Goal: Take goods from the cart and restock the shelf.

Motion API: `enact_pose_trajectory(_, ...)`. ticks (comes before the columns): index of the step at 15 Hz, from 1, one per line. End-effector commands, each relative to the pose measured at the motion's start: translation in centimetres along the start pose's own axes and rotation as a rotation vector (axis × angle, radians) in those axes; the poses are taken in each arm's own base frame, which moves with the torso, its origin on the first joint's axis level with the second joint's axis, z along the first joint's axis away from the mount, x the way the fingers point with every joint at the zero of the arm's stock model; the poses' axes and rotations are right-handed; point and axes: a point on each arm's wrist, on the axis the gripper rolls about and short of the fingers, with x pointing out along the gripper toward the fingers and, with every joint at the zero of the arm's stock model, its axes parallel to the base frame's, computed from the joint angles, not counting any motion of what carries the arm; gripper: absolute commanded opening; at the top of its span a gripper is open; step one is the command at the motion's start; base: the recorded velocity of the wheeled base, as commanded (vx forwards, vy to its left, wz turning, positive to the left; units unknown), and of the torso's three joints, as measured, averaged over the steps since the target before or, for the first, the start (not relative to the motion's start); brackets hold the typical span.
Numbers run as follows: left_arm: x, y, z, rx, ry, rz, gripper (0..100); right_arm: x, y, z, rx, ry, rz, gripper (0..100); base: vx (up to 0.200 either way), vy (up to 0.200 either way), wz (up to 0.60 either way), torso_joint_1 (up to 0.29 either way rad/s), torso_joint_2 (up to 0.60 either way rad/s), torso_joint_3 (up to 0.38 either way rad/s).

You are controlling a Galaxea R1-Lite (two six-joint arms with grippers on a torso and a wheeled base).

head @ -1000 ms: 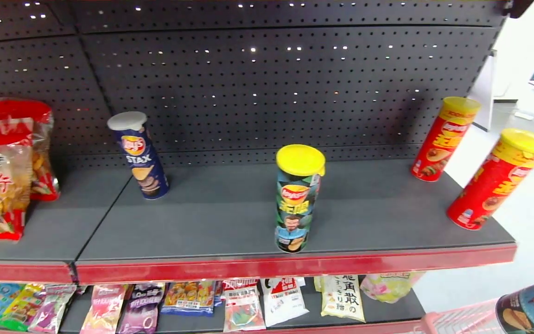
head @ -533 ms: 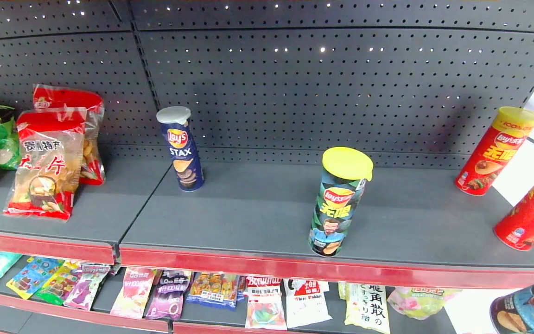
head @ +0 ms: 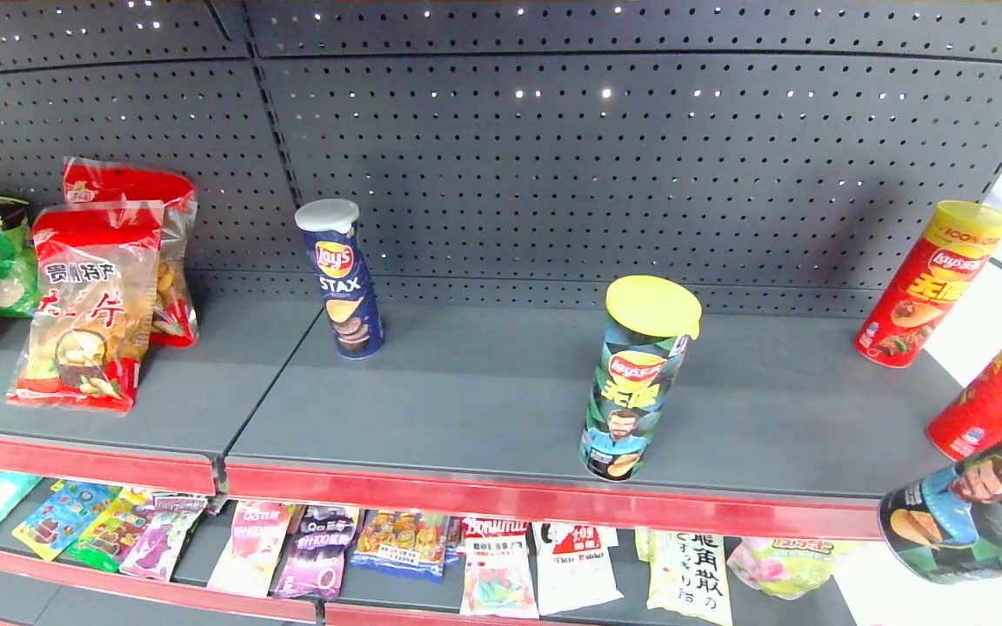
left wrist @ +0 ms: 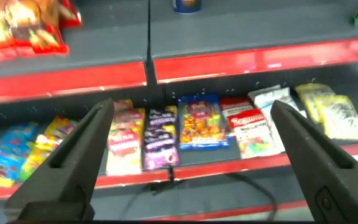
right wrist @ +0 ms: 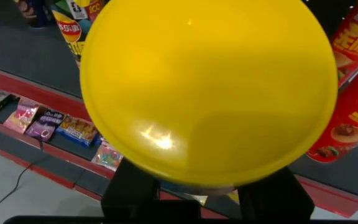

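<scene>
At four o'clock in the head view, below and outboard of the shelf (head: 466, 409), you have the held can (head: 975, 513). It has not been placed yet. The right gripper (right wrist: 204, 199) is clamped on its body, with a black finger on either side just behind the yellow lid (right wrist: 207, 87), which faces the wrist camera squarely.

Long axis: the held can is strongly tilted, closer to lying than standing. Its base points toward nine o'clock and its lid end runs off toward two o'clock. It must be brought upright before it is set down.

Bearing: bare shelf surface lies at about ten o'clock from the held can, between the green standing can (head: 636, 378) and the near red can (head: 997, 391). That red can sits just beside the held can at twelve o'clock. In my judgement it is the likeliest thing to be struck. The red front lip (head: 553, 502) must also be cleared from below.

The right arm is the nearer one and carries the load. The left gripper (left wrist: 191, 155) stands with its jaws wide apart and holds nothing. It faces the snack packets (left wrist: 197, 121) on the lower tier.
</scene>
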Motion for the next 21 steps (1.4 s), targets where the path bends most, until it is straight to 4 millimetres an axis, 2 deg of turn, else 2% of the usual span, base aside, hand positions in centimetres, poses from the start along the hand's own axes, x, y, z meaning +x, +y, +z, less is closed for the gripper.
enact_pose_trajectory(1, 0.1, 0.0, -0.4, -0.027, -0.017, -0.005, 100, 1.4, 0.1, -0.1, -0.004, 0.06, 0.02, 0, 0.0, 0.0, 0.0, 0.0, 0.0, 0.0)
enact_pose_trajectory(3, 0.9, 0.2, -0.8, -0.007, -0.113, 0.037, 100, 1.5, 0.1, -0.2, -0.004, 0.065, 0.022, 0, 0.0, 0.0, 0.0, 0.0, 0.0, 0.0)
enact_pose_trajectory(5, 0.8, 0.4, -1.0, -0.017, -0.09, 0.155, 100, 1.5, 0.1, -0.2, -0.004, 0.067, 0.021, 0, 0.0, 0.0, 0.0, 0.0, 0.0, 0.0)
enact_pose_trajectory(7, 0.9, 0.3, -1.3, -0.026, -0.066, 0.103, 100, 1.5, 0.1, -0.3, -0.004, 0.071, 0.022, 0, 0.0, 0.0, 0.0, 0.0, 0.0, 0.0)
enact_pose_trajectory(12, 0.9, 0.4, -1.3, -0.044, -0.069, 0.116, 100, 2.4, 0.2, -0.2, -0.005, 0.104, 0.037, 0, 0.0, 0.0, 0.0, 0.0, 0.0, 0.0)
enact_pose_trajectory(15, 0.9, 0.4, -1.3, -0.042, -0.069, 0.116, 100, 4.9, 0.4, 0.4, -0.005, 0.113, 0.054, 0, 0.0, 0.0, 0.0, 0.0, 0.0, 0.0)
enact_pose_trajectory(20, 0.9, 0.4, -1.3, -0.042, -0.069, 0.115, 100, 11.2, 0.6, 1.6, -0.002, 0.138, 0.16, 0, 0.0, 0.0, 0.0, 0.0, 0.0, 0.0)
enact_pose_trajectory(21, 0.9, 0.4, -1.3, -0.042, -0.069, 0.116, 100, 11.9, 0.4, 1.7, -0.001, 0.15, 0.157, 0, 0.0, 0.0, 0.0, 0.0, 0.0, 0.0)
